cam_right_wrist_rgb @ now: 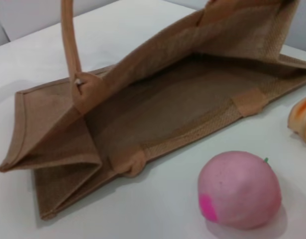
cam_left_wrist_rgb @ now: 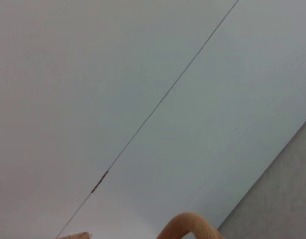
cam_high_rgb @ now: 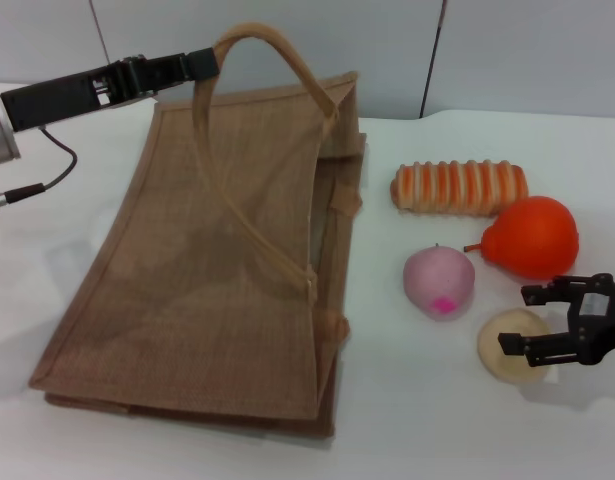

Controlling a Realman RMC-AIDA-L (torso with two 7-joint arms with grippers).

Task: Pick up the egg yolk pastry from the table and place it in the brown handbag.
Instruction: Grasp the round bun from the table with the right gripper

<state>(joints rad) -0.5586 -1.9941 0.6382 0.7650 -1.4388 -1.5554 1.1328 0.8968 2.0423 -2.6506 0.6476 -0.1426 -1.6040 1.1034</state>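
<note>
Pastry (cam_high_rgb: pixel 511 345) sits on the table (cam_high_rgb: pixel 417 420), directly under the right gripper (cam_high_rgb: pixel 532 322), fingers spread either side, not yet closed. Bag (cam_high_rgb: pixel 217 270) lies well to its left, mouth held up by the left gripper (cam_high_rgb: pixel 202 66) pinching the handle (cam_high_rgb: pixel 262 40).

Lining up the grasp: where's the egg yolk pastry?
Head view: egg yolk pastry lies on the table's right side, below the pink peach, under the right end effector.
</note>
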